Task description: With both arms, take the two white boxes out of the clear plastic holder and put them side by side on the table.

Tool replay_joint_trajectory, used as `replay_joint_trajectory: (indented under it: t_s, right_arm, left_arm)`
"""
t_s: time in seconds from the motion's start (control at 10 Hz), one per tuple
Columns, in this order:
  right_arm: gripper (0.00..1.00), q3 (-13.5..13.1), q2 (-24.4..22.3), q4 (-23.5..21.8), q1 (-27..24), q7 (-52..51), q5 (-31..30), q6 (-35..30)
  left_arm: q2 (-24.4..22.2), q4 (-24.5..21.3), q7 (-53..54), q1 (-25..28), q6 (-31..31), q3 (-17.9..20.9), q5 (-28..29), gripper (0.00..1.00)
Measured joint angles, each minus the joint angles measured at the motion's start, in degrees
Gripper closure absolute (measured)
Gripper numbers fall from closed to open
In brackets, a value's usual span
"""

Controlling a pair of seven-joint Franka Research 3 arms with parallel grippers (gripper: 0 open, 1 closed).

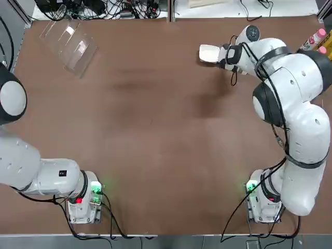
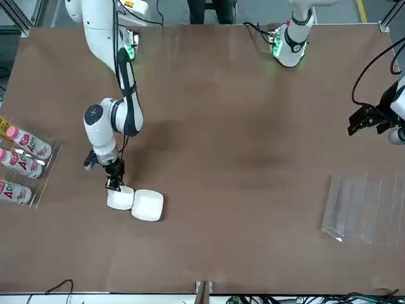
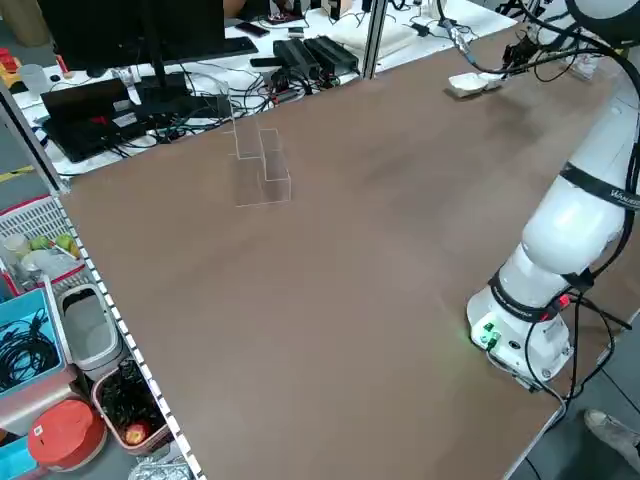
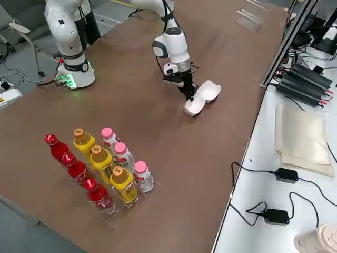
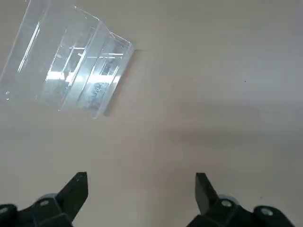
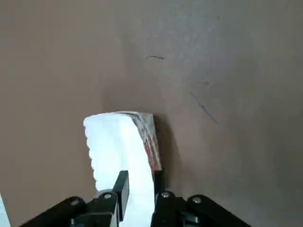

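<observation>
The right end effector (image 6: 142, 177) has its fingers parted at one of two small, rounded white boxes (image 4: 195, 105); whether it grips, I cannot tell. Both sit side by side, close beneath it, on the brown matte counter (image 1: 155, 155). The left end effector (image 5: 142, 182) is spread wide, near the clear plastic compartmented holder (image 2: 365, 209).

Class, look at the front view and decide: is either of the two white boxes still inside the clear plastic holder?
No, both white boxes lie outside the clear holder, over beside the right gripper.
</observation>
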Motion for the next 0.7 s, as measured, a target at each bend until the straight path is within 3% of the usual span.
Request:
replay_joint_trajectory:
  t_s: [0.3,0.6,0.7]
  right_arm:
    - [0.65,-5.69,-4.92,0.57,3.05,-4.79,-0.15,-9.12]
    - [0.61,-7.39,-5.65,0.72,4.70,-7.99,-0.25,-12.29]
    - [0.55,-8.50,-5.92,1.77,5.11,-10.64,-0.80,-15.90]
  left_arm:
    - [0.00,0.01,0.00,0.00,0.00,0.00,0.00,0.00]
    - [0.00,0.01,0.00,0.00,0.00,0.00,0.00,0.00]
    - [0.00,0.01,0.00,0.00,0.00,0.00,0.00,0.00]
